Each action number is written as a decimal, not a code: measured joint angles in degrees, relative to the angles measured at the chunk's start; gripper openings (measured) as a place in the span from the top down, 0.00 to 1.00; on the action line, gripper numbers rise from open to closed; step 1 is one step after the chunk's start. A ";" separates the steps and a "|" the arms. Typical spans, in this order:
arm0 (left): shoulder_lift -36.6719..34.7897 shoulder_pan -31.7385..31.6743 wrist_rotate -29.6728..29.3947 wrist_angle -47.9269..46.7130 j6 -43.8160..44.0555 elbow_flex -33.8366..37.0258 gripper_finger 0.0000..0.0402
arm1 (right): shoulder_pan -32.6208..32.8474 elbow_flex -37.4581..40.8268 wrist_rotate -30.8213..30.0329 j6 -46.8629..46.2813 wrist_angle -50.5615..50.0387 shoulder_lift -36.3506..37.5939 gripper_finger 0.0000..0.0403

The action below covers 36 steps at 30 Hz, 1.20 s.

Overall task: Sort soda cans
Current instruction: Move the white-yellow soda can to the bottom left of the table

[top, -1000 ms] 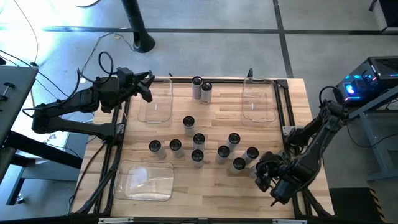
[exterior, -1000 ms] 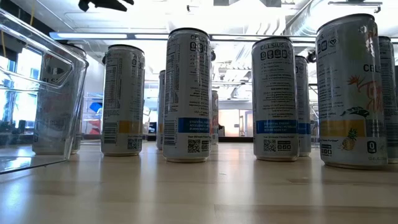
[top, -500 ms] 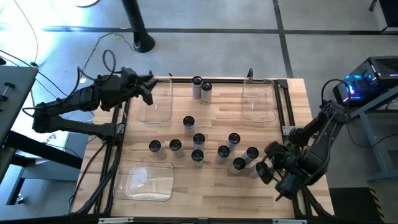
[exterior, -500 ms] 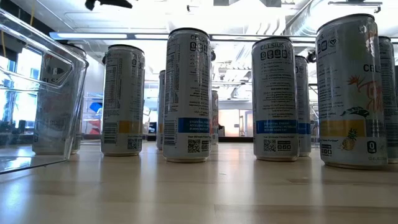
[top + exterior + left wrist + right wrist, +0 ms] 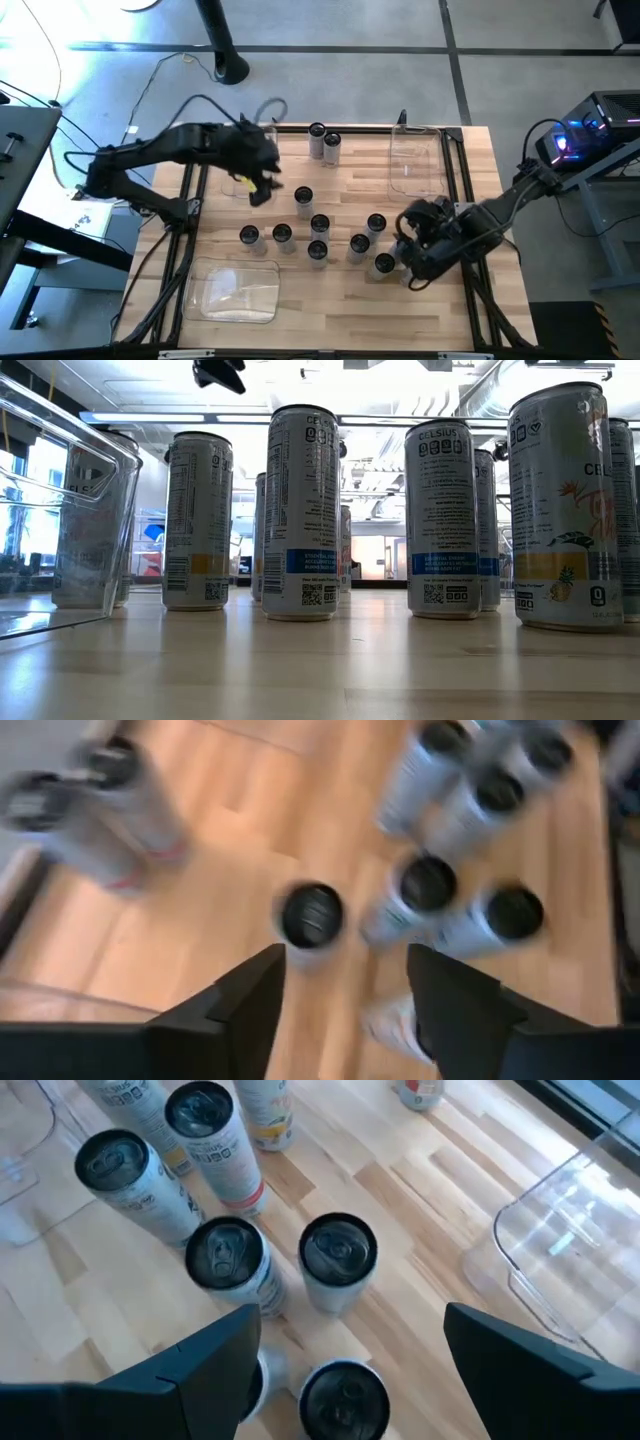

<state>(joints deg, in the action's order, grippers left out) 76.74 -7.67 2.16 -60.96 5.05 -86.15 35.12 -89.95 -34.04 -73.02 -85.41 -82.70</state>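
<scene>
The left gripper (image 5: 262, 183) hangs above the bench with its fingers (image 5: 245, 995) spread apart and nothing between them. It is near the bench's far-left corner, beside the far-left bin (image 5: 249, 165). Directly ahead of it stands 1 lone soda can (image 5: 304, 199), upright and clear of the others.

The right gripper (image 5: 418, 255) hovers near the bench's right edge, fingers (image 5: 215, 1355) wide apart and holding nothing, over the nearest cans of the main cluster (image 5: 340, 240).

The soda cans stand upright mid-bench, with 2 more (image 5: 324, 141) at the far edge. All 3 visible bins appear to hold no cans, so sorting seems barely begun.

The step in hand is judged to be approach. Next, each gripper needs to centre on 1 can, descend without knocking neighbours, and close.
</scene>
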 joint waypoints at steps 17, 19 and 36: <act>12.87 3.05 -4.61 0.07 -14.27 -0.19 0.15 | -2.54 0.00 2.62 2.04 1.36 0.00 0.23; 13.73 2.90 -3.32 0.51 -14.35 -1.44 0.14 | -2.54 0.00 2.63 2.06 1.35 0.00 0.23; 22.74 0.68 -5.19 -1.26 -22.27 -5.62 0.14 | -2.54 0.00 2.75 1.94 1.43 0.00 0.23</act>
<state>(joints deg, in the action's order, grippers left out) 99.48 -6.99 -3.03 -62.22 -17.21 -91.77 32.58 -89.95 -31.29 -71.09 -83.99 -82.70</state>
